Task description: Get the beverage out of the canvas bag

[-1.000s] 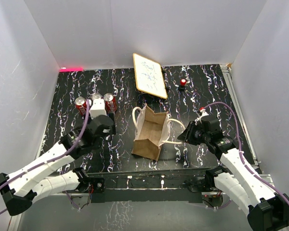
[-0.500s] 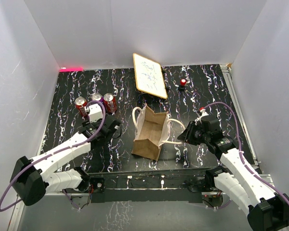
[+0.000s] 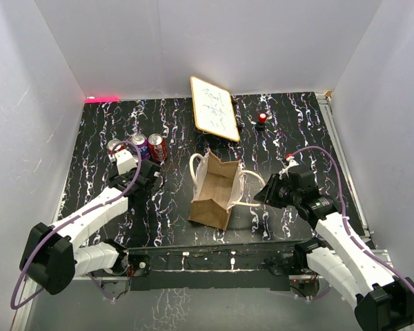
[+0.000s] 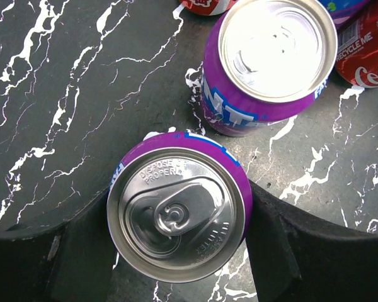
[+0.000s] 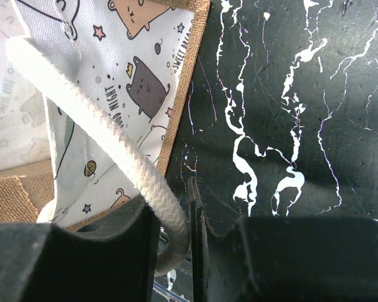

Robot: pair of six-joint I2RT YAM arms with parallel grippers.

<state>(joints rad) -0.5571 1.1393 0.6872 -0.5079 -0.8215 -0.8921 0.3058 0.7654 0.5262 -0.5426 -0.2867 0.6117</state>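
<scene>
Left wrist view shows the left gripper [image 4: 177, 207] spread wide around an upright purple can [image 4: 176, 141], a finger pressed to each side of it, so the can is held. Whether its base is already on the table [image 3: 90, 131] cannot be told. Just beyond it stands a second purple can [image 4: 271, 60] with a red can [image 4: 372, 50] at its side, and the top external view puts this cluster at the far left of the table, well apart from the canvas bag [image 3: 217, 187]. The bag lies near the middle, mouth turned up. The right gripper [image 5: 173, 220] is at the bag's right edge, nearly closed, pinching the cream rope handle [image 5: 113, 145] between its jaws, apparently to steady the bag. As a judgement, the task looks well advanced. Several drinks are out and grouped, and the one in hand is clear of the bag and lacks only its release beside the others. The bag's inside is not shown clearly enough to say whether another can is left in it.
</scene>
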